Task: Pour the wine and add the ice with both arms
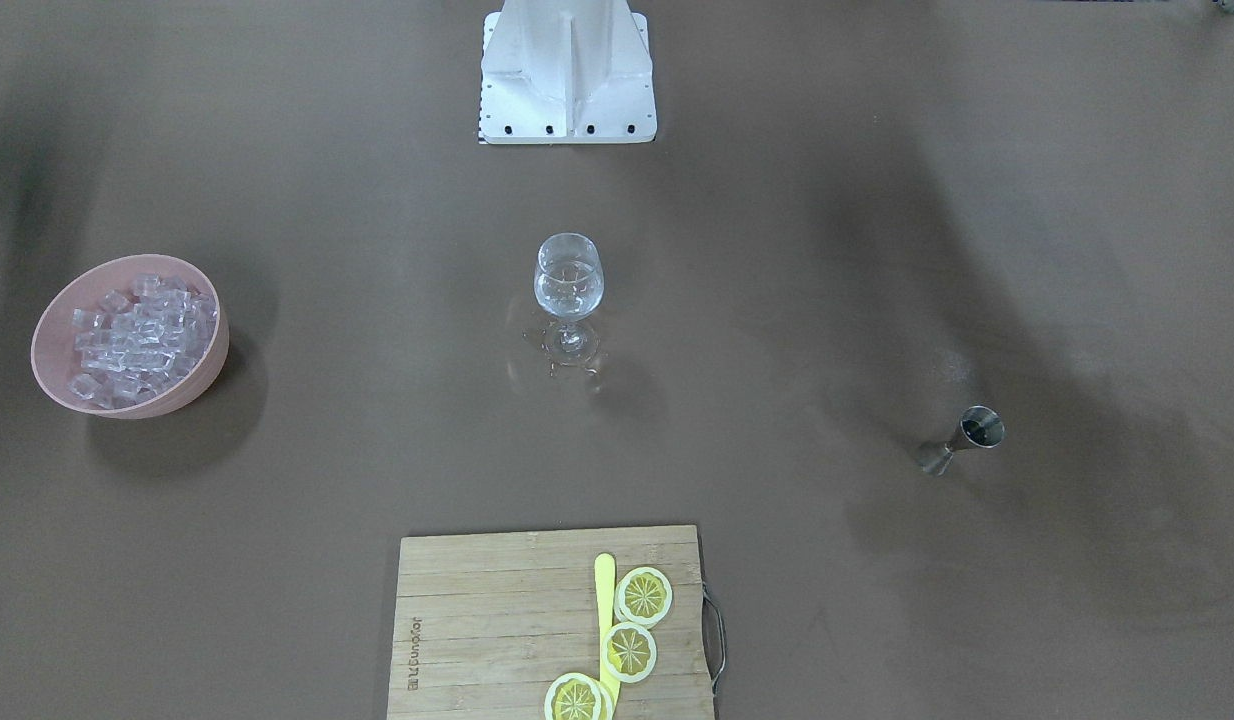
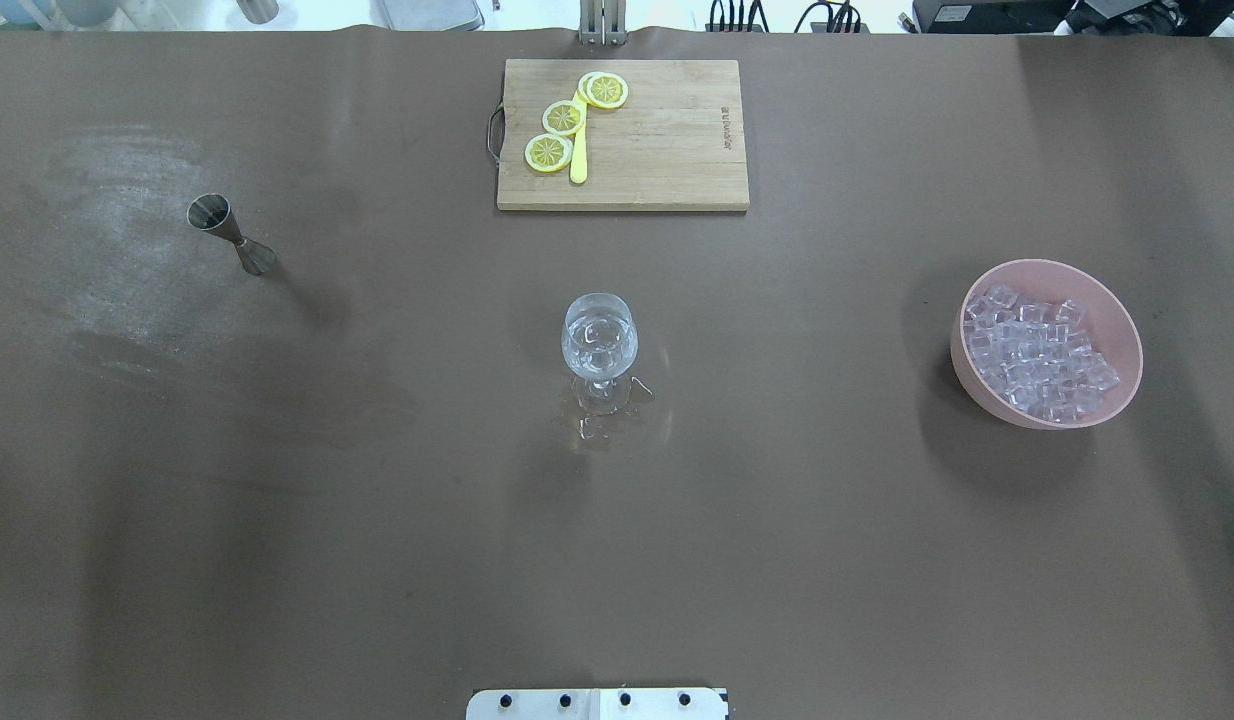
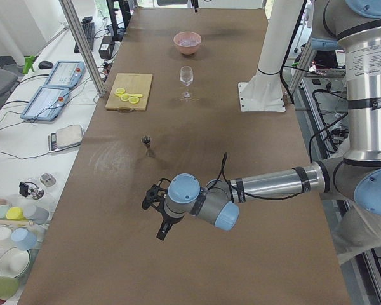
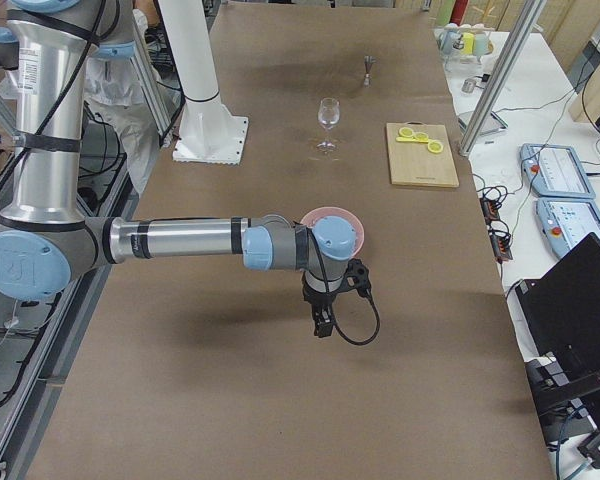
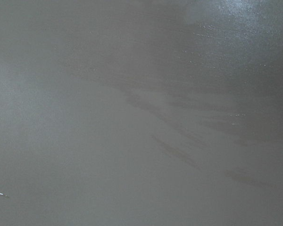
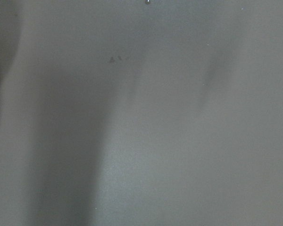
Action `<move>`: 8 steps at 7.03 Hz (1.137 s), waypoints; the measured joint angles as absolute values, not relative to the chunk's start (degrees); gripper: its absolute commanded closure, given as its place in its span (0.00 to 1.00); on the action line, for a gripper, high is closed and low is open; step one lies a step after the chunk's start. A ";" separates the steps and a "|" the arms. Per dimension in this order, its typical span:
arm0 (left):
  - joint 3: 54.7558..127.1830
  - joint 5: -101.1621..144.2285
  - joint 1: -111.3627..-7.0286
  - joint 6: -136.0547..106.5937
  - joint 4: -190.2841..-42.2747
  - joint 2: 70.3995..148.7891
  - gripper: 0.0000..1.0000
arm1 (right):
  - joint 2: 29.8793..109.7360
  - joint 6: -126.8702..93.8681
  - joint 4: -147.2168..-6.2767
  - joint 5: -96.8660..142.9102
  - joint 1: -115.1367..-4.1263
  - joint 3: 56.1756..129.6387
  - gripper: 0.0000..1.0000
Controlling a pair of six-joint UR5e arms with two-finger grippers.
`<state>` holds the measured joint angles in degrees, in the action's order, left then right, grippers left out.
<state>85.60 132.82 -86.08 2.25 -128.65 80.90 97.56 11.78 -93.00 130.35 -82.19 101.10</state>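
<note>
A clear stemmed glass (image 2: 599,340) stands upright mid-table with something clear inside; it also shows in the front view (image 1: 569,285). The ice (image 2: 1037,355) fills a pink bowl (image 2: 1127,350) on the robot's right. A small metal jigger (image 2: 232,232) stands on the robot's left. My left gripper (image 3: 160,230) shows only in the exterior left view, hanging over bare table, on the near side of the jigger (image 3: 147,143). My right gripper (image 4: 322,325) shows in the exterior right view, just this side of the bowl (image 4: 352,228), and at the top edge of the exterior left view. I cannot tell if either is open or shut.
A wooden cutting board (image 2: 667,150) with four lemon slices (image 2: 563,117) and a yellow knife lies at the far edge. The white stand (image 1: 567,90) rises at the robot's base. Both wrist views show only bare brown table. Clear glints lie by the glass's foot (image 2: 602,420).
</note>
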 measured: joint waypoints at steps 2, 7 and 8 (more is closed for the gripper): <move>84.44 132.95 -85.91 2.06 -138.10 81.15 0.00 | 97.56 11.74 -93.06 130.61 -82.09 101.12 0.00; 82.94 130.55 -78.33 -4.51 -156.79 86.22 0.02 | 97.16 11.24 -93.04 130.74 -81.85 101.15 0.00; 82.84 126.69 -75.24 -5.06 -160.80 87.35 0.02 | 97.08 11.07 -93.04 130.67 -81.83 101.22 0.00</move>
<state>82.84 126.69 -75.24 -5.06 -160.80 87.35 97.08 11.07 -93.04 130.67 -81.83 101.22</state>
